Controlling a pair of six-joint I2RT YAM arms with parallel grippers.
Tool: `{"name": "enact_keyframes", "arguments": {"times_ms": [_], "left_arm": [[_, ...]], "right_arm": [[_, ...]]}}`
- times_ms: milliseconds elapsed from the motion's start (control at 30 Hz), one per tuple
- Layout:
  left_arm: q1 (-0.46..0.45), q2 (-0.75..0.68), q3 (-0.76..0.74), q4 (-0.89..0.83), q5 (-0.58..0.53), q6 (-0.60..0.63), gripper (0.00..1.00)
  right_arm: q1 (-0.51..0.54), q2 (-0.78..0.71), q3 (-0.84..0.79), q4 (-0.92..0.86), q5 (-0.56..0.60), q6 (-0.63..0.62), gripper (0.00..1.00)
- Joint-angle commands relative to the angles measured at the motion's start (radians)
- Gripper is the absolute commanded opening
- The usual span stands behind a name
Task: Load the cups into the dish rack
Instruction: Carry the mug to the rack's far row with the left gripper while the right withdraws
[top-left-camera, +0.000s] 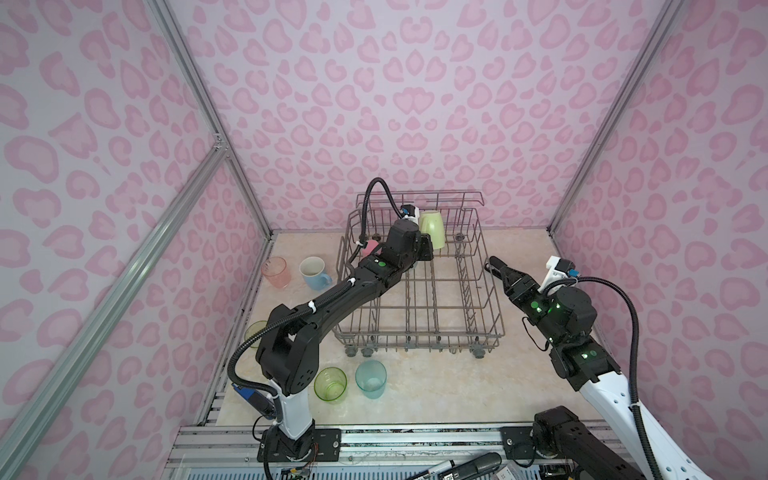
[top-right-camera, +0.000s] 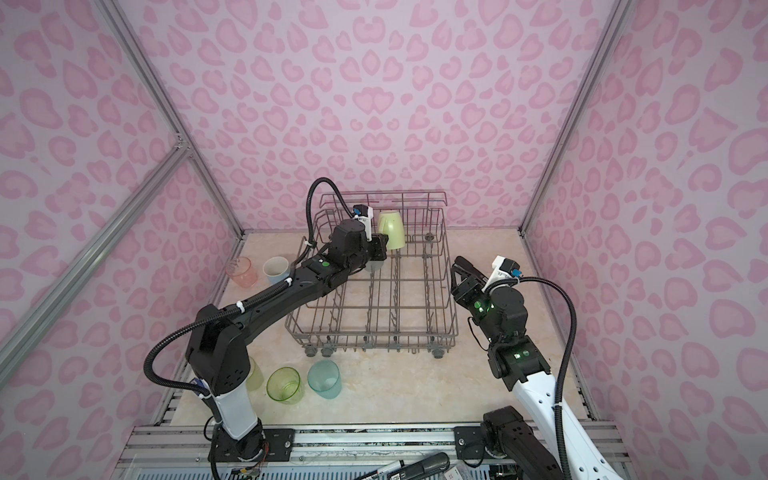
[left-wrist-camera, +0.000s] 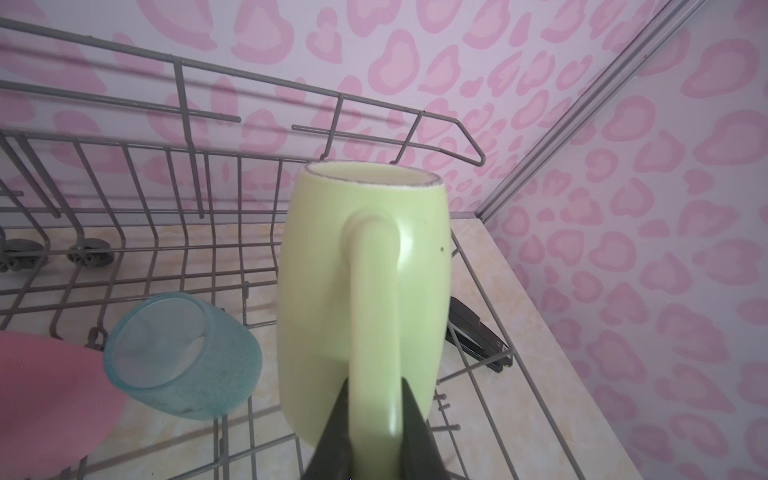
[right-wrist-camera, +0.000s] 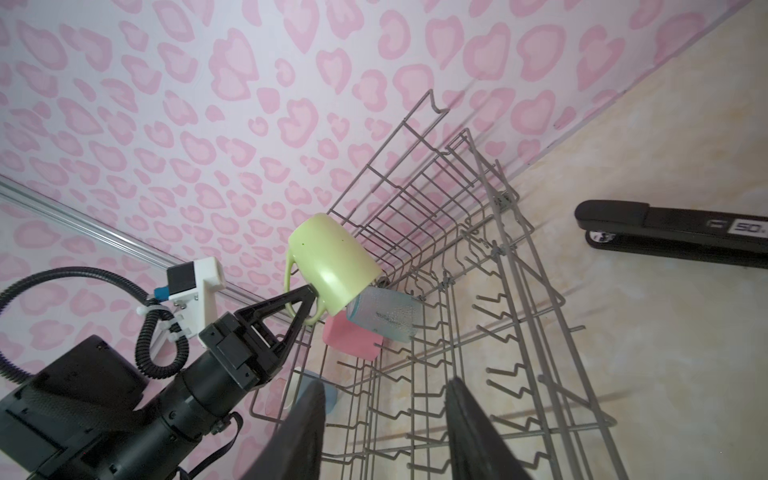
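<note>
Left wrist, dish rack (left-wrist-camera: 181, 99), teal cup (left-wrist-camera: 183, 353) inside

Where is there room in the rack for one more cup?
In the dish rack, the front rows and right side are bare, from the front wall back to the light-green mug that the left tool holds. The far left corner is crowded: a pink cup and a teal cup lie beside that mug.

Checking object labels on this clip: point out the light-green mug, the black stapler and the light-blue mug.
light-green mug (left-wrist-camera: 370, 291): left wrist view, on its handle.
black stapler (right-wrist-camera: 673, 230): right wrist view, on its top arm.
light-blue mug (top-left-camera: 313, 282): a top view, on its outer wall.
</note>
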Motion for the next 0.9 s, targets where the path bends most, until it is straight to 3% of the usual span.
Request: {"name": "enact_keyframes", "arguments": {"times_ms": [0, 433, 867], "left_arm": [[-0.007, 0.034, 0.01, 0.156, -0.088, 0.044, 0.04], [-0.032, 0.159, 0.024, 0.33, -0.191, 0.124, 0.04], [-0.037, 0.214, -0.048, 0.442, -0.222, 0.099, 0.04]], "right_arm": [[-0.017, -0.002, -0.025, 0.003, -0.037, -0.019, 0.47], [-0.056, 0.024, -0.038, 0.04, -0.069, -0.057, 0.47], [-0.113, -0.004, -0.066, 0.058, -0.103, -0.057, 0.46]]}}
